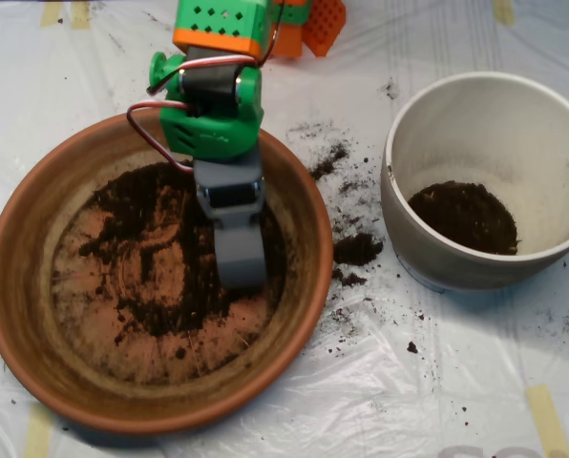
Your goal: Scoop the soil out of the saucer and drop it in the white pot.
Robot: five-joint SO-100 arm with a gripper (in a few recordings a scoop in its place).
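The terracotta saucer [36, 324] fills the left half of the overhead view. Dark soil [141, 229] is spread thin over its floor, with bare orange patches showing through. My grey scoop [241, 269] reaches down from the green and orange arm into the right part of the saucer, its tip resting in the soil. Its two halves are wide open. The white pot [514, 114] stands to the right, apart from the saucer, with a small heap of soil [464, 216] on its bottom.
Spilled soil crumbs [356, 250] lie on the white plastic sheet between saucer and pot. An orange perforated part [323, 24] sits at the top beside the arm base. Tape strips [549, 420] hold the sheet at its edges.
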